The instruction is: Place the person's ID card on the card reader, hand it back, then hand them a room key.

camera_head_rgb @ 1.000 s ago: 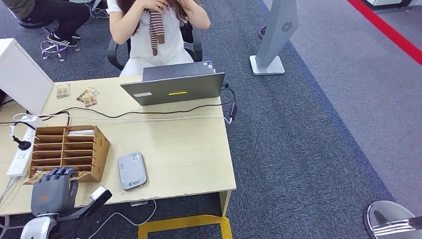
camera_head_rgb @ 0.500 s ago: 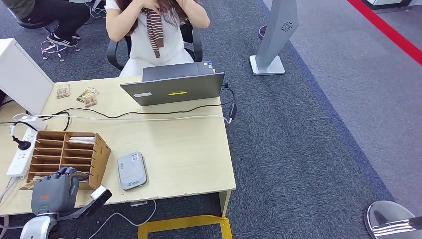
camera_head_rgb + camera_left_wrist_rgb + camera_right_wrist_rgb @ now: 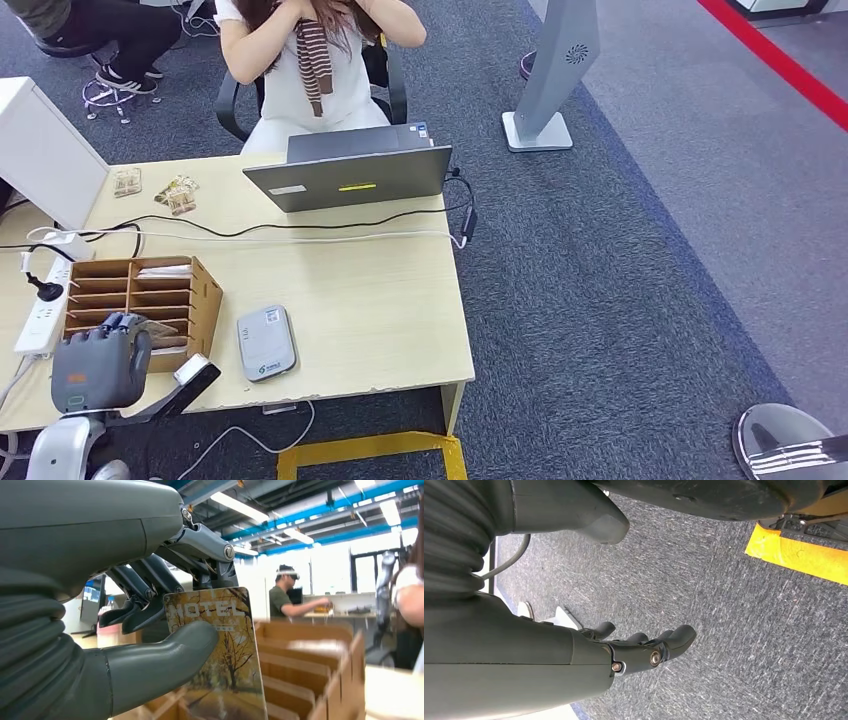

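My left hand (image 3: 95, 365) is at the table's near left corner, just in front of the wooden card rack (image 3: 140, 295). It pinches a room key card (image 3: 220, 655) printed "HOTEL" with an autumn tree picture, thumb on its face and fingers behind. The card stands clear of the rack's slots (image 3: 300, 675). The grey card reader (image 3: 265, 343) lies flat to the right of the rack. The person (image 3: 315, 60) sits behind an open laptop (image 3: 350, 175) with both hands raised to the head. My right hand (image 3: 644, 650) hangs over grey carpet, fingers loosely apart and holding nothing.
A white power strip (image 3: 45, 300) and cables (image 3: 260, 232) run along the table's left and middle. A white box (image 3: 45, 150) stands at the far left, small packets (image 3: 175, 193) beside it. A grey stand (image 3: 555, 70) is on the carpet, yellow tape (image 3: 370, 450) below the table edge.
My left hand has risen and moved slightly left at the rack's front, bringing the key card out with it. The person has shifted both arms slightly.
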`<state>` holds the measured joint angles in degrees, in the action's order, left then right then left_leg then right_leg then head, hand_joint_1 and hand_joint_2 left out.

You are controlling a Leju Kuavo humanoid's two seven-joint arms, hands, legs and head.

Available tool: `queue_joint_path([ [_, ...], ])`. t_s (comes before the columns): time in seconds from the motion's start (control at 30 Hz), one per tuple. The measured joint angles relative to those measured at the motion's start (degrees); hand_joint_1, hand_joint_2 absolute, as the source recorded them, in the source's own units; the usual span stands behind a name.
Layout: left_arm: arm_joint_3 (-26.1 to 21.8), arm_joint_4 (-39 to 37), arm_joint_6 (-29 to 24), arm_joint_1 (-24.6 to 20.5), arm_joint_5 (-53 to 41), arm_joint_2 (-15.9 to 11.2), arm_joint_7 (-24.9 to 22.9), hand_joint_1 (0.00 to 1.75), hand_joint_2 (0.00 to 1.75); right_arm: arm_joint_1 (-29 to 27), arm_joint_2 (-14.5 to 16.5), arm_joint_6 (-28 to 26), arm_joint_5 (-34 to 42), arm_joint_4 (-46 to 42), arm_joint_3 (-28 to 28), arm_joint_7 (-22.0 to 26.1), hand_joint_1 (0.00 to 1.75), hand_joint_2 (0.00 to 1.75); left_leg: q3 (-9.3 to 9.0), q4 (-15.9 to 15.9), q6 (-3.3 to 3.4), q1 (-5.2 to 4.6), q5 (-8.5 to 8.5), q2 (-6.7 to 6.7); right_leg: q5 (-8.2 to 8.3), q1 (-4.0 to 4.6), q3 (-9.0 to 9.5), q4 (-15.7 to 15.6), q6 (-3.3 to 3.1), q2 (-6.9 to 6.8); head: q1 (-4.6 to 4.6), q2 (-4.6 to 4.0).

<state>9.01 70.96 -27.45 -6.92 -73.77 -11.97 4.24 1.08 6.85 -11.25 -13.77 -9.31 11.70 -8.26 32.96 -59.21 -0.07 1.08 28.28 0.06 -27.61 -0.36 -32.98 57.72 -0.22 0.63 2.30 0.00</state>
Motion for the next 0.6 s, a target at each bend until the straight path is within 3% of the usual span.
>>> queue_joint_path([
  [0.4,0.0,5.1,-0.7,-1.4,0.2,0.0,0.3,1.75,1.75,0.0,0.0,0.0,-0.1,0.0,-0.1,-0.1,0.00,1.75,-0.04,0.0,0.00,0.00,-0.01,0.00,0.00,0.00,0.00,0.0,0.00,0.00,-0.01,0.00],
  [0.5,0.4,7.2,1.1,-5.0,0.8,-0.2,0.1,1.75,1.75,0.1,0.0,0.2,-0.8,0.0,-0.1,0.0,0.00,1.75,-0.03,0.0,0.01,0.01,-0.06,-0.08,0.02,0.01,0.00,0.0,0.00,-0.08,0.00,0.00],
  [0.6,0.9,6.9,4.4,-12.2,1.1,-0.2,-1.2,1.75,1.75,0.4,-0.1,0.7,-1.7,0.0,-0.1,0.1,0.00,1.75,0.00,0.0,0.00,0.02,-0.15,-0.20,0.11,0.01,0.04,0.0,-0.01,-0.21,-0.01,0.00],
])
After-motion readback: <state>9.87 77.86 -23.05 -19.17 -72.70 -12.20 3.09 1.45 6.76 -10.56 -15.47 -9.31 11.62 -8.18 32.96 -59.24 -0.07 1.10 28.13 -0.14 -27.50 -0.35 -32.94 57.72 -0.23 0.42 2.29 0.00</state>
